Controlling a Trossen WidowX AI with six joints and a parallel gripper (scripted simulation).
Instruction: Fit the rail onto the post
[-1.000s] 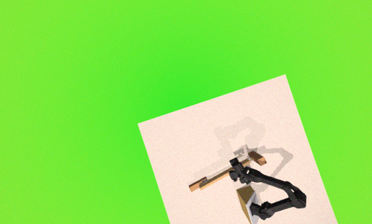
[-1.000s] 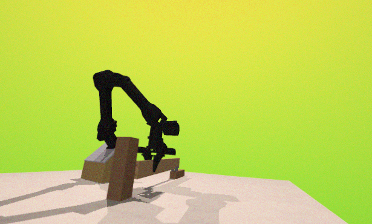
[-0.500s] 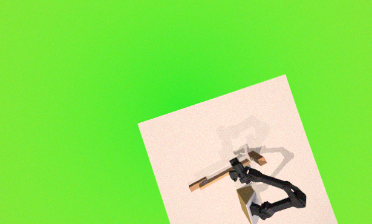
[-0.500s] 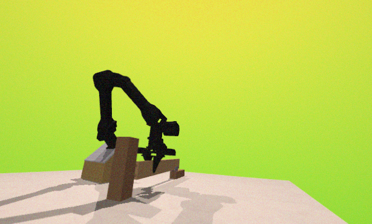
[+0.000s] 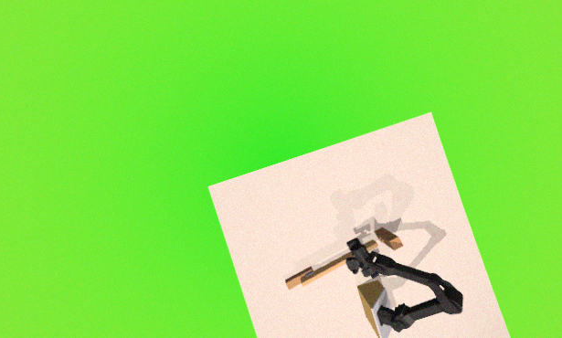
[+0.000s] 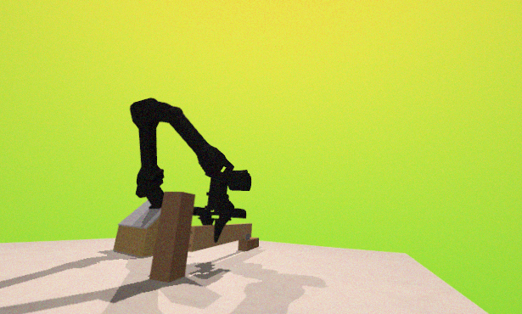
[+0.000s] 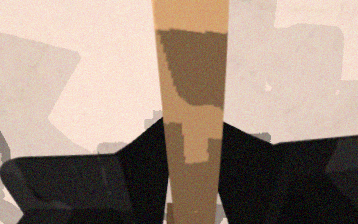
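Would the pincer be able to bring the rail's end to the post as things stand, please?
Probably yes: the pincer is shut on the rail near its end, and bare table separates that end from the post.

Clamped in the matt black gripper (image 7: 192, 200), the rail (image 7: 192, 100) looks like smooth, pale, unvarnished wood, above a matt, faintly grainy cream table (image 7: 105, 75) beneath it.

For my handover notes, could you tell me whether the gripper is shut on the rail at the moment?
Shut on it. In the wrist view the rail runs between the two dark fingers of the gripper.
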